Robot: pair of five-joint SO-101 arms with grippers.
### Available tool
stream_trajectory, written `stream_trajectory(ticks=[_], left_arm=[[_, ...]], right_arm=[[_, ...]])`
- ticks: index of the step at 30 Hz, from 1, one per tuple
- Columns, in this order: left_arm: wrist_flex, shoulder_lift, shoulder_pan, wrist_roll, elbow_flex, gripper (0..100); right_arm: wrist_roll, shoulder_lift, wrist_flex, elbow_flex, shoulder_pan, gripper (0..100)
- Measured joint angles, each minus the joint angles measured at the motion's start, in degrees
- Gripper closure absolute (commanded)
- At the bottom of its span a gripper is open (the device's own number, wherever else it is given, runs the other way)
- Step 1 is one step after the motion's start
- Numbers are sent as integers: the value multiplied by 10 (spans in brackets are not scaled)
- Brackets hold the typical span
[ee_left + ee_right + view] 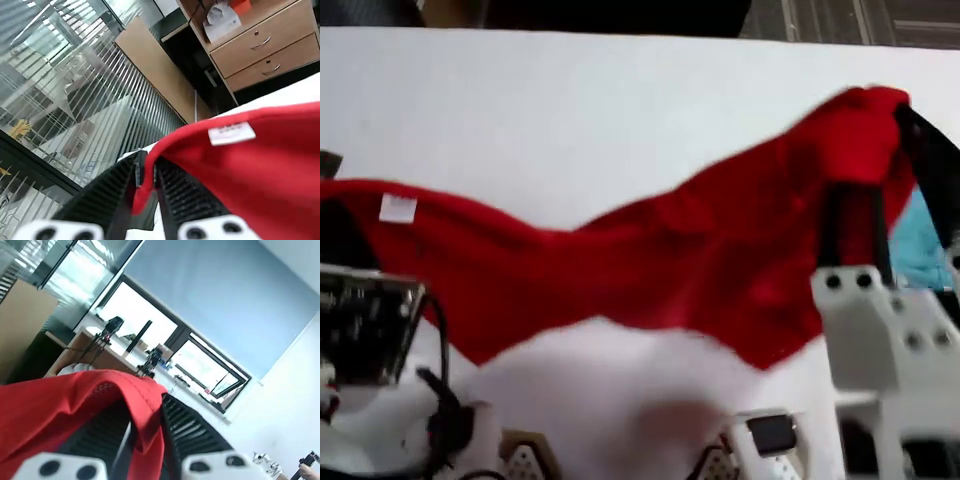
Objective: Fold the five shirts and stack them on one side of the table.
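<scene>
The left claw (147, 167) is clenched on a thin fold at the edge of the red shirt (670, 250), the cloth pinched between its ribbed black pads (182, 192) with only a narrow lip of fabric poking through. A white label (231, 133) sits on the cloth just beside that grip. The right claw (145, 410) is likewise clamped on the shirt, with a rolled hem draped over and between its pads. From above, the shirt hangs stretched between the two arms over the white worktop (570, 110), high at the right end and lower at the left, and sagging along its bottom edge; whether that lower edge touches the surface cannot be told. A light blue cloth (925, 250), possibly another shirt, lies at the right edge behind the arm. Judging by the drape, the shirt is light, soft and entirely limp: it will not hold any shape on its own and will fold wherever it is unsupported. Both holds look shallow, so a sharp tug could pull the cloth free, though the ribbing should help. Seams and hems are probably the best places to grip, well apart, so that the panel stays taut enough to lay flat.
</scene>
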Motion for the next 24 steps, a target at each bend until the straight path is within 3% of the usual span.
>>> stream_trajectory(ticks=[7, 15, 24], left_arm=[[0, -113, 0, -1, 107, 975], [-14, -178, -16, -22, 135, 975], [-91, -178, -59, 54, 187, 975]], right_arm=[[38, -4, 72, -92, 1, 978], [74, -4, 87, -117, 2, 978], [74, -4, 115, -117, 1, 978]])
